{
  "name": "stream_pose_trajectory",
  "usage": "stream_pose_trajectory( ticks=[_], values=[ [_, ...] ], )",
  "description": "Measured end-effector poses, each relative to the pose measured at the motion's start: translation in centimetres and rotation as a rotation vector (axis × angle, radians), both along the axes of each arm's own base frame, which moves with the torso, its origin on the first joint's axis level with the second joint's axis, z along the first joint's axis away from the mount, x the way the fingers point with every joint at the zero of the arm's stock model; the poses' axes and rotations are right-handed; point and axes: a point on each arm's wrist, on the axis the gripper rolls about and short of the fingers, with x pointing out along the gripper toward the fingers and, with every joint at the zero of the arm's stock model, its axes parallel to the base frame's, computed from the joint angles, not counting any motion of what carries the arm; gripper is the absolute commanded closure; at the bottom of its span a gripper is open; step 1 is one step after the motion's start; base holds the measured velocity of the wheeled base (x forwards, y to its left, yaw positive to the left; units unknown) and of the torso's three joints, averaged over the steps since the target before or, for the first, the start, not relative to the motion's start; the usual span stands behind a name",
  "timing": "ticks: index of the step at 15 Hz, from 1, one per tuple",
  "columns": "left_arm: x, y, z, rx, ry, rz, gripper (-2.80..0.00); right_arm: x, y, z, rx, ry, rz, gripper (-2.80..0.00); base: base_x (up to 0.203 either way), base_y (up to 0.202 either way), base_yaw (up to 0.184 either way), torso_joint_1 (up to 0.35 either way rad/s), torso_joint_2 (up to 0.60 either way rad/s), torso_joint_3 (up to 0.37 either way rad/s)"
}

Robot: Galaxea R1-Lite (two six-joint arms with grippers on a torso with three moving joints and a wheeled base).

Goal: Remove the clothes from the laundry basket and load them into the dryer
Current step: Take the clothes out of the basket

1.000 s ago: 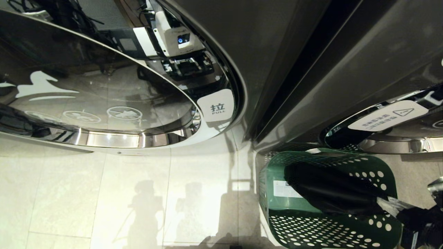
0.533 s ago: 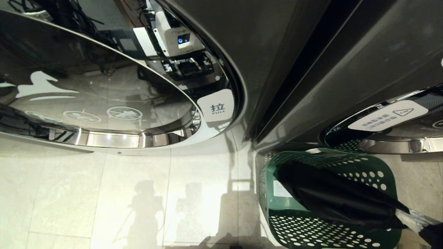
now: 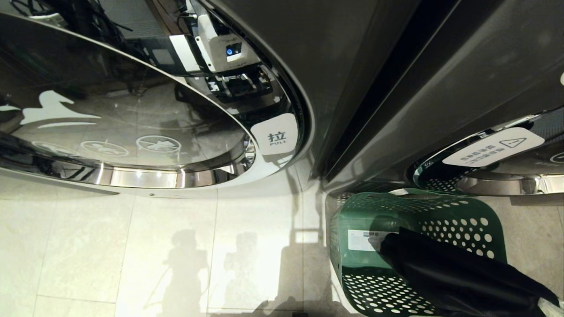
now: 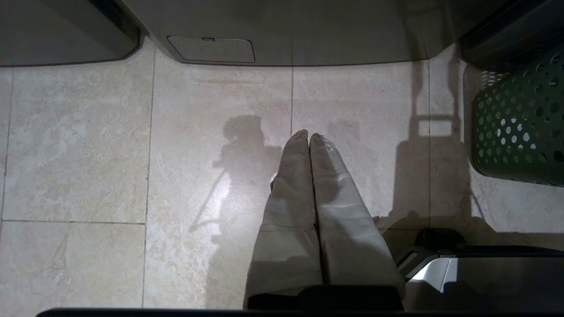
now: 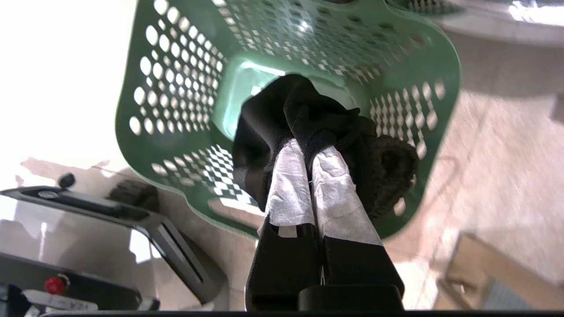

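The right end effector (image 5: 310, 152) is clamped on a bunched fold of the black garment (image 3: 458, 277), which trails from the green laundry basket (image 3: 352, 259). Soft and limp, it will likely drape and drag, so a bunched middle holds best. The left end effector (image 4: 308, 136) hangs pressed together above the floor

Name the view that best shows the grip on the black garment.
The right wrist view: the right hand is shut on the black garment, bunched above the green basket. The head view shows the garment trailing out of the basket, the hand itself cut off. The left wrist view shows only a basket corner.
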Motion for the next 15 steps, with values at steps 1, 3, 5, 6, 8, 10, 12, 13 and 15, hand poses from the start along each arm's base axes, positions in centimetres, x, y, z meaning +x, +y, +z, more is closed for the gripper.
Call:
stream_pose_trajectory(
  ticks=[1, 3, 5, 6, 8, 10, 12, 13, 15],
  values=[
    [0.0, 0.0, 0.0, 0.000, 0.000, 0.000, 0.00, -0.5, -0.1, -0.4, 0.000, -0.005, -0.011, 0.00, 0.000, 0.000, 0.000, 0.000, 0.00, 0.000],
    [0.0, 0.0, 0.0, 0.000, 0.000, 0.000, 0.00, -1.4, -0.2, -1.2, 0.001, -0.026, -0.031, 0.00, 0.000, 0.000, 0.000, 0.000, 0.00, 0.000],
    [0.0, 0.0, 0.0, 0.000, 0.000, 0.000, 0.00, -2.0, -0.2, -1.5, 0.002, -0.063, -0.048, 0.00, 0.000, 0.000, 0.000, 0.000, 0.00, 0.000],
    [0.0, 0.0, 0.0, 0.000, 0.000, 0.000, 0.00, -2.1, -0.2, -1.6, 0.002, -0.075, -0.050, 0.00, 0.000, 0.000, 0.000, 0.000, 0.00, 0.000],
    [0.0, 0.0, 0.0, 0.000, 0.000, 0.000, 0.00, -2.4, -0.2, -2.2, 0.003, -0.081, -0.055, 0.00, 0.000, 0.000, 0.000, 0.000, 0.00, 0.000],
    [0.0, 0.0, 0.0, 0.000, 0.000, 0.000, 0.00, -2.8, -0.2, -3.0, 0.003, -0.042, -0.066, 0.00, 0.000, 0.000, 0.000, 0.000, 0.00, 0.000],
    [0.0, 0.0, 0.0, 0.000, 0.000, 0.000, 0.00, -3.5, -0.2, -4.0, 0.001, -0.013, -0.077, 0.00, 0.000, 0.000, 0.000, 0.000, 0.00, 0.000],
    [0.0, 0.0, 0.0, 0.000, 0.000, 0.000, 0.00, -3.9, -0.2, -4.4, 0.001, -0.002, -0.080, 0.00, 0.000, 0.000, 0.000, 0.000, 0.00, 0.000],
    [0.0, 0.0, 0.0, 0.000, 0.000, 0.000, 0.00, -4.4, -0.2, -4.6, 0.002, -0.037, -0.083, 0.00, 0.000, 0.000, 0.000, 0.000, 0.00, 0.000]
  ],
)
